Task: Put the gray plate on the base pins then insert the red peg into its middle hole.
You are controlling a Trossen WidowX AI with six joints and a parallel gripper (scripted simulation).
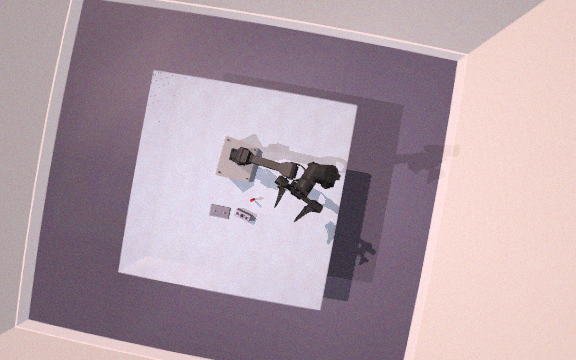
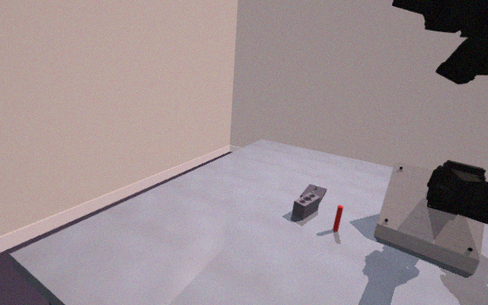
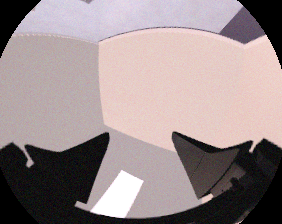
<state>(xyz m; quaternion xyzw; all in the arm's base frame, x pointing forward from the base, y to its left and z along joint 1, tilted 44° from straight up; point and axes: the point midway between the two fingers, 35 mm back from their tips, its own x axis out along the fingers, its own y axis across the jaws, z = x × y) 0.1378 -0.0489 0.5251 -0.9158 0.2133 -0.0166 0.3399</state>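
The gray plate [image 1: 246, 212] [image 2: 307, 210] is a block with three holes in its top face. It stands on the table beside the base, off the pins. The base [image 1: 220, 212] [image 2: 320, 191] is a flat gray slab with two small pins; the plate partly hides it in the exterior view. The red peg [image 1: 252, 200] [image 2: 338, 219] stands upright on the table near the plate. My gripper [image 1: 285, 213] [image 3: 141, 136] is wide open and empty, raised high above the table, to the right of the peg and plate in the top view.
The arm's mounting block [image 1: 224, 169] [image 2: 405, 203] stands close to the peg. The arm reaches from it toward the right table edge in the top view. The white table [image 1: 193, 250] [image 2: 142, 237] carries the parts. The wrist view shows mostly walls, with no parts identifiable.
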